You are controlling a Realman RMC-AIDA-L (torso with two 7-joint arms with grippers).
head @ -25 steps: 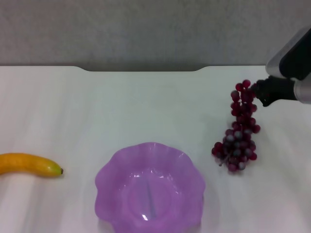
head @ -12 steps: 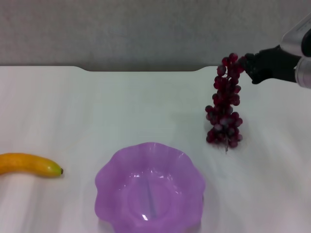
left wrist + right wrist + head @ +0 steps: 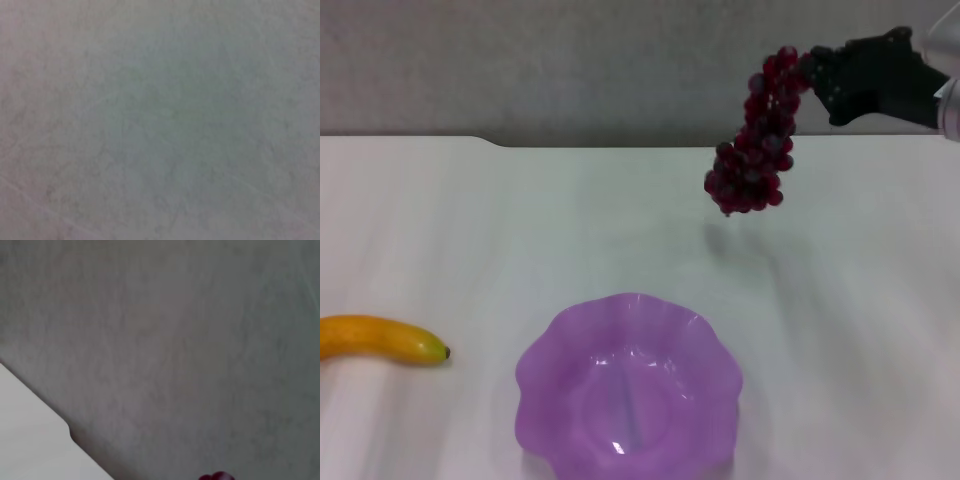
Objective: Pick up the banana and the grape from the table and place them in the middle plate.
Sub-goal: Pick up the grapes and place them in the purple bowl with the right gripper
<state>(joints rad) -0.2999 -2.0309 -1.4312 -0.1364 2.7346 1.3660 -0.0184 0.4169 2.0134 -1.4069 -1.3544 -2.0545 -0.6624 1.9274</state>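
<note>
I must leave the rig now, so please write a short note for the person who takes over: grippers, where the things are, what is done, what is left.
Right gripper: jaws shut on the top of the grape, which hangs in the air above the far right of the table, clear of the surface.
Left gripper: not in view; its wrist camera shows only a plain grey surface.
The banana lies on the table at the left, untouched.
The middle plate is at the near centre, with nothing in it.
Done: grape picked up.
Left: put the grape in the plate, then pick up the banana and place it there too.
</note>
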